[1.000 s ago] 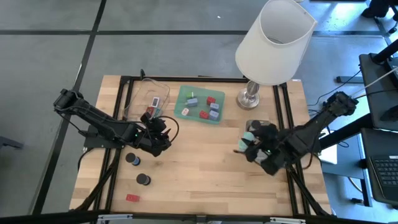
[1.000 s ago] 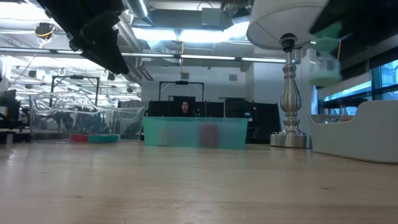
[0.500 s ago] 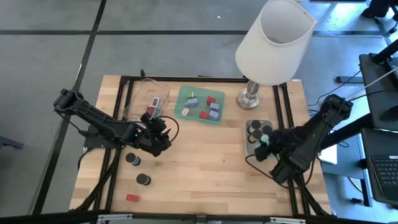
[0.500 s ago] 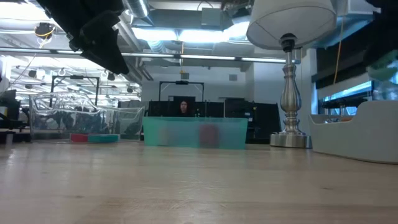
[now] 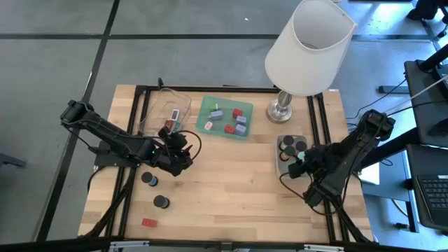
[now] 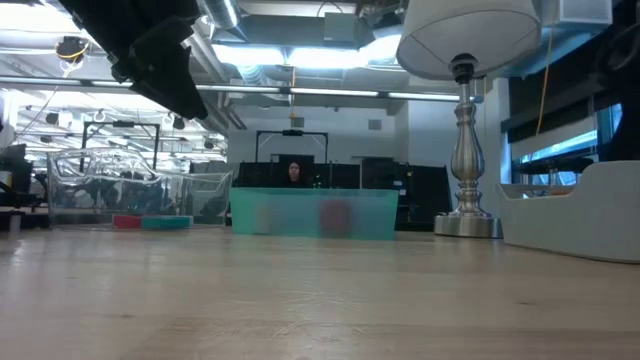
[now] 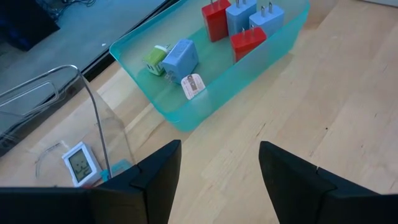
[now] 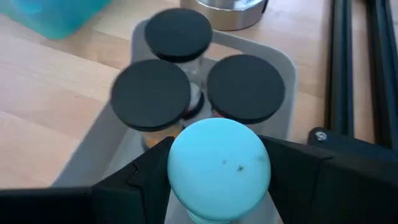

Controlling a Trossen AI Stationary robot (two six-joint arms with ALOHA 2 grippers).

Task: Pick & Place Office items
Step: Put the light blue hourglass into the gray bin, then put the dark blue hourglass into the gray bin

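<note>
My right gripper (image 5: 298,164) is shut on a small round piece with a mint-green cap (image 8: 219,159). It holds the piece over the middle of the grey tray's right side; three black-capped pieces (image 8: 179,32) stand in the tray's far half. My left gripper (image 7: 221,152) hangs open over bare wood near the clear tray (image 5: 162,110), with nothing between its fingers. Red, blue and white blocks (image 7: 241,23) lie in the green tray (image 5: 224,119). Two black-capped pieces (image 5: 149,179) (image 5: 162,202) and a flat red piece (image 5: 149,222) rest on the table at the near left. My right gripper pinches the mint-capped piece between its two fingers (image 8: 146,171), one on each side just below the cap (image 8: 186,149). The fingers slant down toward the tray. The piece sits cap up, close above the grey tray; whether its bottom touches the tray is hidden.
A big white-shaded lamp (image 5: 308,45) stands on its metal foot (image 5: 281,110) just behind the grey tray. Black frame rails (image 5: 320,126) run along the table's left and right sides. Open wood lies in the table's middle and near right.
My right gripper has carried the mint-capped piece toward the table's right edge and down, and turned its wrist, so that it now hangs low over the grey tray. In the low view the piece has passed out of sight to the right.
</note>
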